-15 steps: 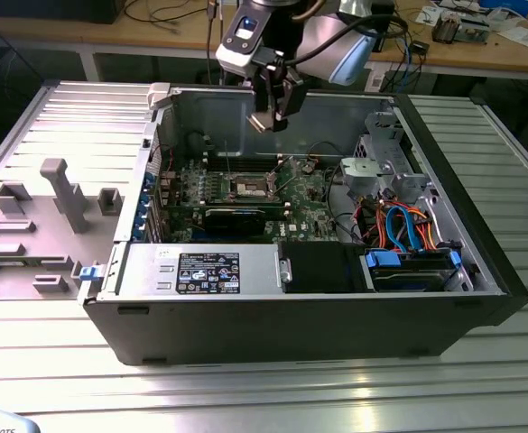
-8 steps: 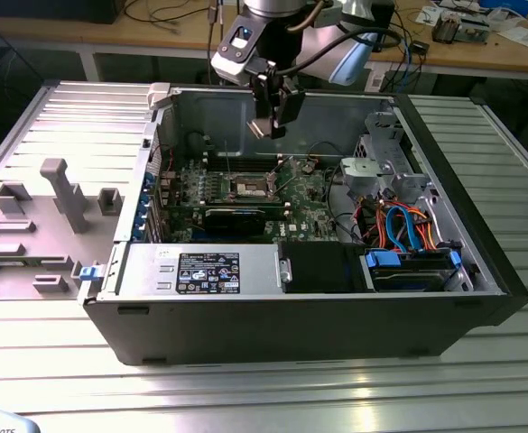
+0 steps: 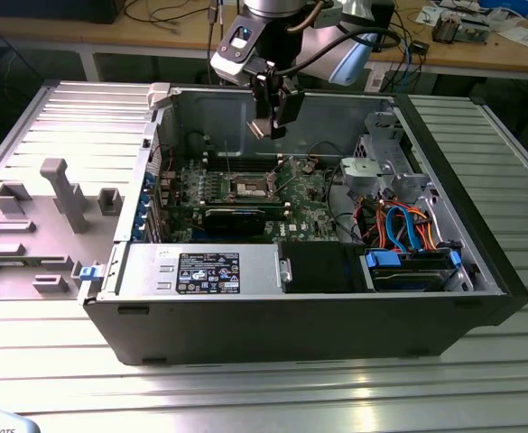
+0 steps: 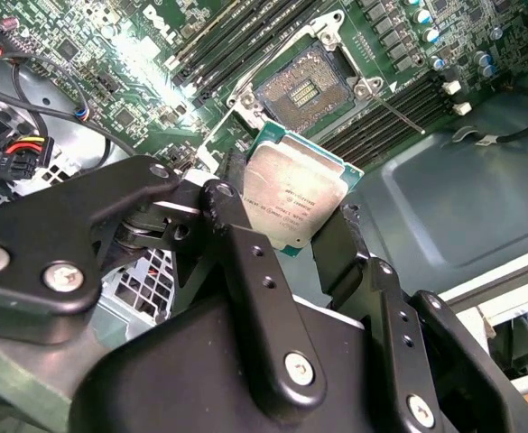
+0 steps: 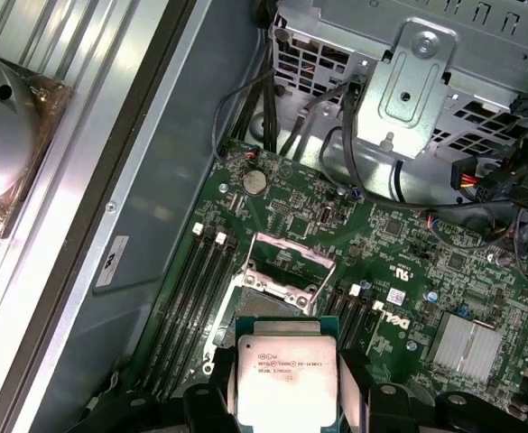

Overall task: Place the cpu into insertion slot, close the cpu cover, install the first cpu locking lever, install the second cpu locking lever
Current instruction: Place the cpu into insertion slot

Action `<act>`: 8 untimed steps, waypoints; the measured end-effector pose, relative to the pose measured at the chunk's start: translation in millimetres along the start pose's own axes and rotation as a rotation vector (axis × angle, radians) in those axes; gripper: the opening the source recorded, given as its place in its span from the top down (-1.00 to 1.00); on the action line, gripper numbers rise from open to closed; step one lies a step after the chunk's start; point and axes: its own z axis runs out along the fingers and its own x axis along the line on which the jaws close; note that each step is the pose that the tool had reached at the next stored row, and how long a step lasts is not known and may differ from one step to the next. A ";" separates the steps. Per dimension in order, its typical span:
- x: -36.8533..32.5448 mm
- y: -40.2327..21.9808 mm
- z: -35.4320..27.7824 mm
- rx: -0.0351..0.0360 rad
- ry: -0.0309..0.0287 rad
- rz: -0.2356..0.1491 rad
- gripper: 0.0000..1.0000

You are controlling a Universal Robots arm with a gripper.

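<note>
My gripper (image 3: pixel 268 126) is shut on the cpu (image 4: pixel 295 194), a flat square chip with a silver-grey top, clamped by two opposite edges between black fingers (image 4: pixel 236 225). I hold it in the air inside the open computer case, above the green motherboard. The insertion slot (image 4: pixel 301 90) lies below, its dark centre bare; in the exterior view the slot (image 3: pixel 252 188) sits mid-board under the gripper. The cpu cover (image 5: pixel 286 260), a thin silver frame, stands tilted up at the slot's edge. A thin locking lever (image 4: pixel 394 106) sticks out beside the slot. The cpu (image 5: pixel 286 374) partly hides the slot in the first wrist view.
Long memory slots (image 5: pixel 191 289) flank the socket. A black expansion card (image 3: pixel 236 216) lies near the board's front edge. A metal drive cage (image 3: pixel 381 167) with orange and blue cables stands on the exterior view's right. The case walls (image 3: pixel 462 180) ring the board. A grey fixture plate (image 3: pixel 38 225) lies outside.
</note>
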 end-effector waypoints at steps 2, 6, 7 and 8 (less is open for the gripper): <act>0.0 0.0 0.0 0.0000 0.0000 0.000 -0.08; 0.0 0.0 0.0 0.0000 -0.0001 0.001 -0.08; 0.0 0.0 0.0 -0.0001 -0.0001 0.001 -0.08; 0.0 0.0 0.0 -0.0001 -0.0002 0.003 -0.08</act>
